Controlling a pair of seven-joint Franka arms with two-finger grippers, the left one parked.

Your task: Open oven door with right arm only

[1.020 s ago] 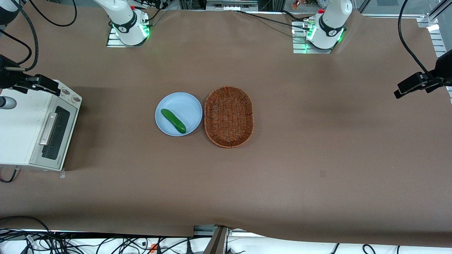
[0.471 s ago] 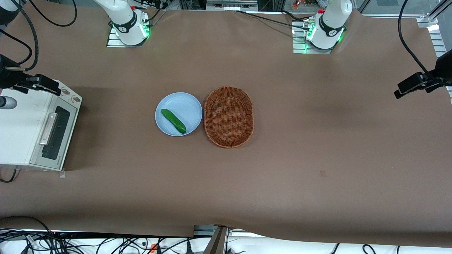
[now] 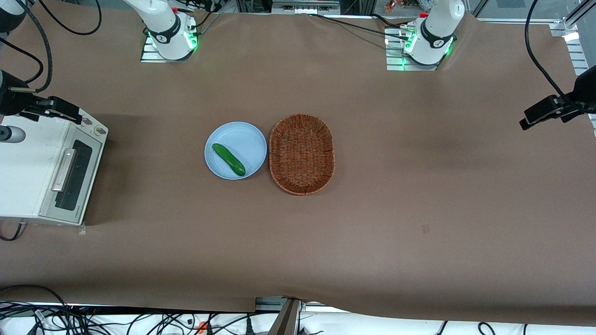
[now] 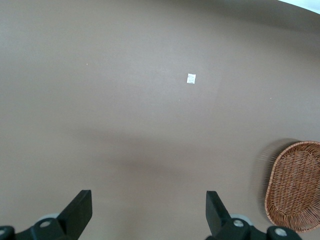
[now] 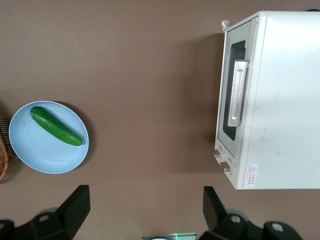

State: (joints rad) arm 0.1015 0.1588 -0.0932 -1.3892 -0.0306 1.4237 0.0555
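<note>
My gripper (image 5: 145,200) is hovering high above the brown bench (image 3: 419,186), its two black fingers (image 5: 75,202) standing wide apart and holding nothing. I am seeing it in the front view as a dark shape (image 3: 56,108) over the knob end of the toaster oven (image 3: 28,172). The oven door (image 5: 234,97) is lying shut, its bar handle (image 5: 237,93) untouched. A cucumber (image 3: 228,159) is resting on the blue plate (image 3: 242,137), beside the wicker basket (image 3: 301,154).

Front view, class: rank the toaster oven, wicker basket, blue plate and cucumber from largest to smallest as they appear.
1. Toaster oven, partly cut off
2. Wicker basket
3. Blue plate
4. Cucumber

The gripper hangs above the bench beside the oven.
</note>
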